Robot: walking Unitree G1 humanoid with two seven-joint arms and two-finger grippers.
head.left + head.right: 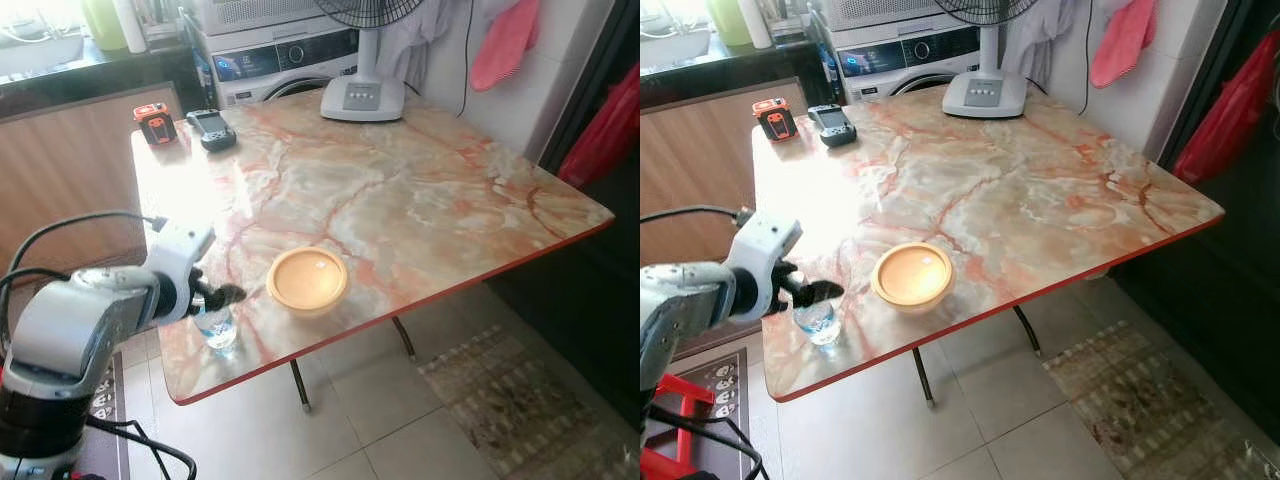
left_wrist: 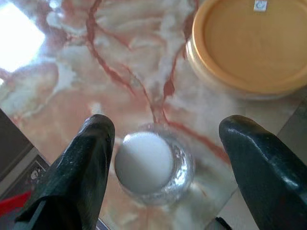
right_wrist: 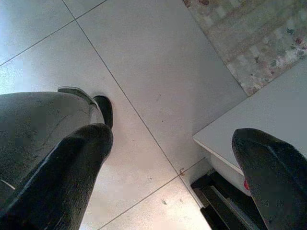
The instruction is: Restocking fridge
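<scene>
- Filling most of the head views, a marble table (image 1: 400, 190) with a red edge stands on a pale tiled floor (image 1: 380, 420); a patterned rug (image 1: 520, 400) lies at 5 o'clock of it.
- A white washer (image 1: 280, 60) sits past the table's far edge at 12 o'clock, with a dark counter (image 1: 60, 70) at 10 o'clock.
- A fan (image 1: 362, 95) rests its white base on the far side of the table at 12 o'clock.
- Pink cloth (image 1: 505, 40) hangs on the wall at 1 o'clock; a red bag (image 1: 605, 130) hangs at 3 o'clock.
- The left arm (image 1: 80, 330) reaches in from 8 o'clock over the near corner.
- An orange bowl (image 1: 307, 280) sits near the front edge, just beside the bottle at its 2 o'clock.
- A black remote (image 1: 211, 128) and an orange-black device (image 1: 154, 122) lie side by side at the far left corner, 11 o'clock.
- The left gripper (image 2: 163, 158) hovers over the bottle (image 1: 216, 326), fingers spread wide to either side of its white cap (image 2: 144, 162), one finger (image 2: 81, 167) close to the cap; it holds nothing.
- The bottle, clear, stands upright by the near left corner at 7 o'clock.
- The right gripper (image 3: 177, 177) points at the floor, spread wide and empty.
</scene>
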